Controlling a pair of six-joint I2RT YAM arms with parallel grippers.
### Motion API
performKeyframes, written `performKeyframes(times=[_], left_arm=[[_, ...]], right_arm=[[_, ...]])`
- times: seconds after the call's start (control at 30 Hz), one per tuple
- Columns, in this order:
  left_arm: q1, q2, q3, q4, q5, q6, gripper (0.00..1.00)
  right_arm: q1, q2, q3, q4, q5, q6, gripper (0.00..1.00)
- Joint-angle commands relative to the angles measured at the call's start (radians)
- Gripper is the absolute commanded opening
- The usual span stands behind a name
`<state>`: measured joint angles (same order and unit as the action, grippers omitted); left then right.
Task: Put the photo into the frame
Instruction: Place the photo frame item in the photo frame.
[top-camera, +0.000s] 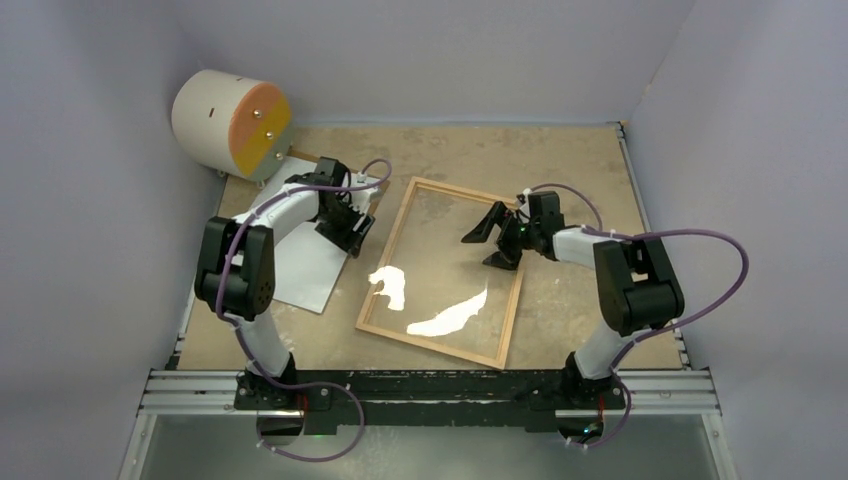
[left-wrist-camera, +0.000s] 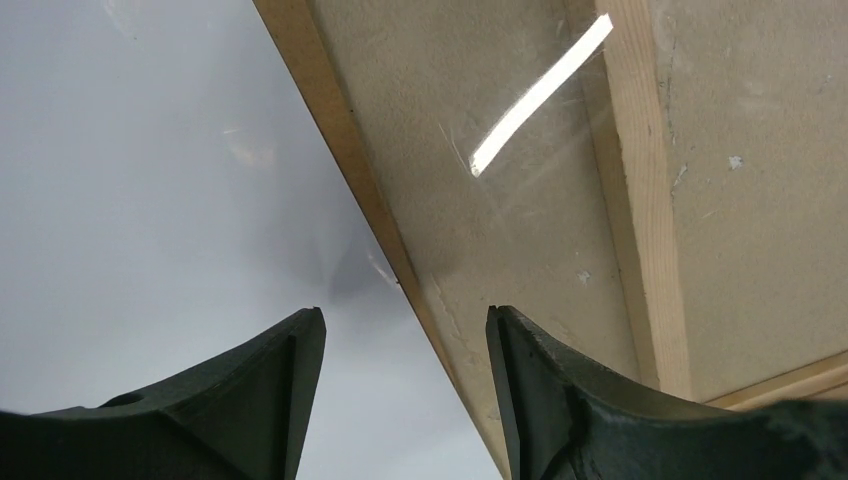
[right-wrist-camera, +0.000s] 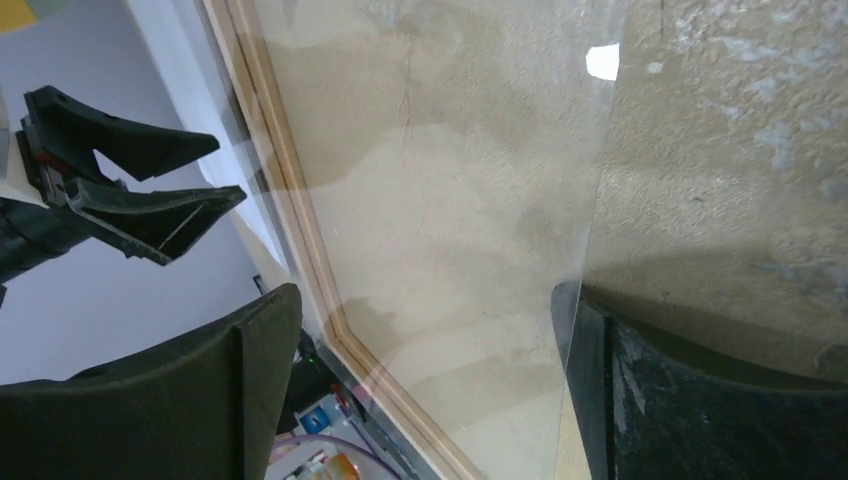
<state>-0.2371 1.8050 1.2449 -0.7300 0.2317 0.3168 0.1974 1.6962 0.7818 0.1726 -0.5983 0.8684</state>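
Looking down, you have one table (top-camera: 560, 160). On it lies one frame (top-camera: 430, 343), flat at the centre of the view and slightly askew. One photo (top-camera: 310, 265) lies white side up at centre left, just beside the frame's left rail. One cylinder (top-camera: 225, 120) sits at upper left. You have two grippers. The left gripper (top-camera: 352, 228) hangs over the middle of the photo's right edge, fingers spread. The right gripper (top-camera: 492, 240) hovers over the frame's upper right, fingers spread wide.

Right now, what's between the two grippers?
Just the frame's wooden side rail and part of its clear pane. The top view shows it.
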Motion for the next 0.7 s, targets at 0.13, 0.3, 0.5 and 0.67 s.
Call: performKeyframes(times=[0.13,0.3,0.5,0.67], left_arm=[[-0.010,-0.014,-0.013,0.037,-0.012,0.038,0.63],[-0.010,-0.024,-0.029,0.041,-0.025,0.041,0.63],[-0.010,-0.031,-0.044,0.047,-0.034,0.041,0.63],[-0.010,-0.034,-0.052,0.048,-0.028,0.036,0.63]], right_arm=[[-0.004,-0.066,0.060,-0.245,0.146,-0.133,0.99],[0.000,-0.135,0.026,-0.328,0.186,-0.142,0.99],[0.001,-0.255,-0.079,-0.334,0.160,-0.128,0.99],[0.083,-0.261,-0.138,-0.314,0.158,-0.082,0.99]])
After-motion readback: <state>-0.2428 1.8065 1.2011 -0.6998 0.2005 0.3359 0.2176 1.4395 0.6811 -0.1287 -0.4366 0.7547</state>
